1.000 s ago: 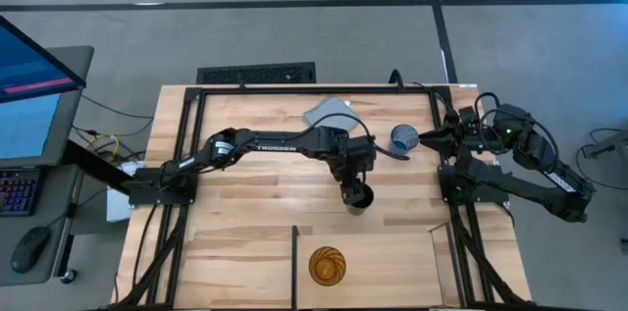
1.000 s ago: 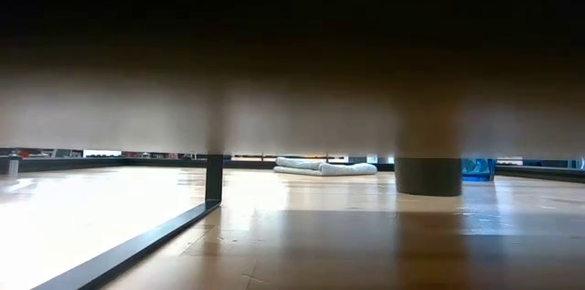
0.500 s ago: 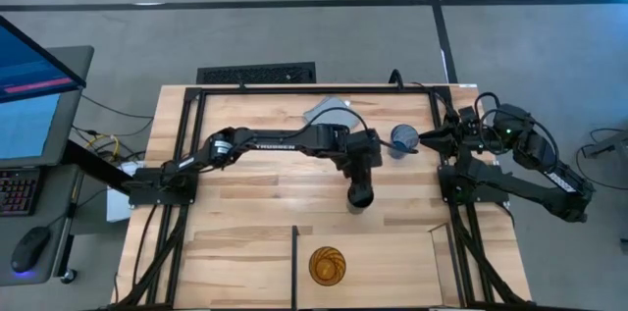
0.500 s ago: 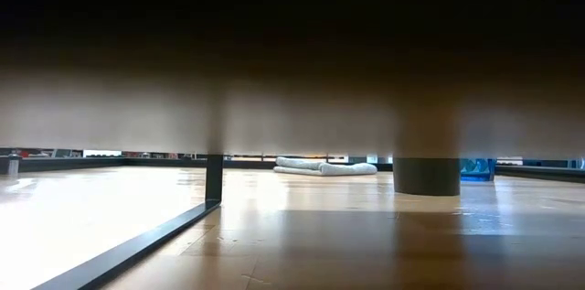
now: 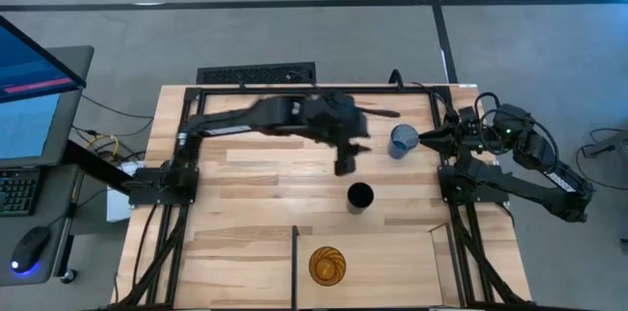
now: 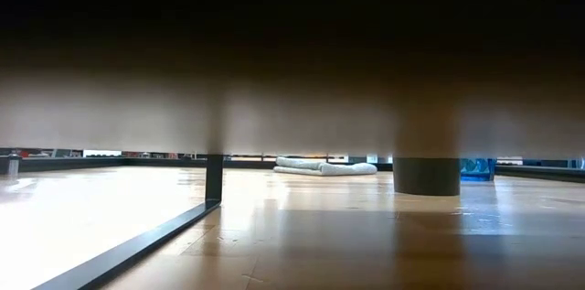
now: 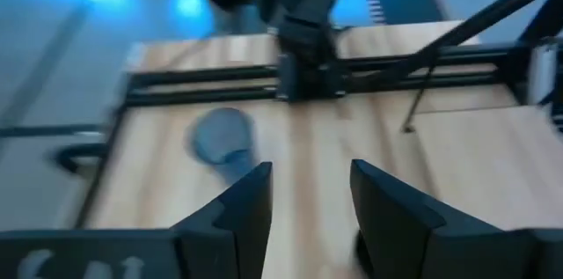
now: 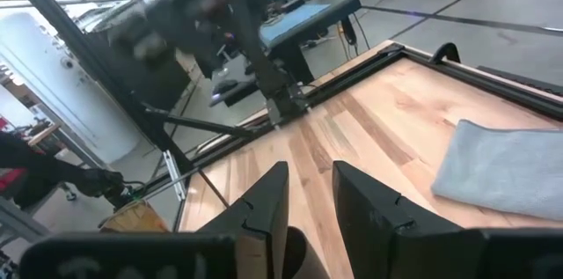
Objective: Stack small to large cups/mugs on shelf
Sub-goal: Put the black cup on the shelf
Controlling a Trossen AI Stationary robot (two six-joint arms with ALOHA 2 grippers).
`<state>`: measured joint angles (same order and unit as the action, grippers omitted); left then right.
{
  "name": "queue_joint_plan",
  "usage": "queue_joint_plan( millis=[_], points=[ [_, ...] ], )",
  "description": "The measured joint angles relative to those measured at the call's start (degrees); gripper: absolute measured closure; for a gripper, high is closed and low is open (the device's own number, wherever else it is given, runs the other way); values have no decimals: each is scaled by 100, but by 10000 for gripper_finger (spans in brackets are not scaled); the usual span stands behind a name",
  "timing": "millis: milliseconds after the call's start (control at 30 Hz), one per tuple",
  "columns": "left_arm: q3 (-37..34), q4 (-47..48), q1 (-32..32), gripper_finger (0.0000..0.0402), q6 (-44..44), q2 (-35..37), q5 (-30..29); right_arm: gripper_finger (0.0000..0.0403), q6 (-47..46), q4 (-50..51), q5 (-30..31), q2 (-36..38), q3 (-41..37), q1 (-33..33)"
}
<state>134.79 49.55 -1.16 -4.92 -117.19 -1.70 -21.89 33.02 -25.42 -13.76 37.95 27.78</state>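
The black cup (image 5: 360, 196) stands upright on its base mid-table; it also shows in the low view (image 6: 427, 176). The blue cup (image 5: 402, 139) stands at the far right, and shows in the left wrist view (image 7: 224, 138). The amber tumbler (image 5: 327, 265) stands on the shelf section (image 5: 392, 262) at the near edge. My left gripper (image 5: 343, 164) is open and empty, raised just beyond the black cup, and shows in its wrist view (image 7: 310, 200). My right gripper (image 5: 424, 137) is open beside the blue cup, at its right side, and shows in its wrist view (image 8: 308, 195).
A grey-blue folded cloth (image 8: 501, 169) lies at the far middle of the table, also in the low view (image 6: 324, 166). A black divider bar (image 5: 294, 252) bounds the shelf section on its left. Black frame rails (image 5: 314, 88) run round the table's edges.
My left gripper has let go of the black cup, risen and gone quickly toward the table's far edge. The black cup stays standing upright where it was.
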Motion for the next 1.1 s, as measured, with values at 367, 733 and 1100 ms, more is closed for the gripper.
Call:
queue_joint_plan(
  millis=[367, 733, 1100],
  points=[
    [-12, 1184, 59, 256, -123, 1706, -789, 290, 0, -3, 66, 1, 0, 1],
    [-679, 1610, 341, 256, -240, 3320, -1198, 290, -2, -8, 774, 0, 0, 1],
    [-5194, -1124, 300, 256, -308, 6225, -1262, 290, -17, -23, 1037, -2, 0, 8]
  ],
)
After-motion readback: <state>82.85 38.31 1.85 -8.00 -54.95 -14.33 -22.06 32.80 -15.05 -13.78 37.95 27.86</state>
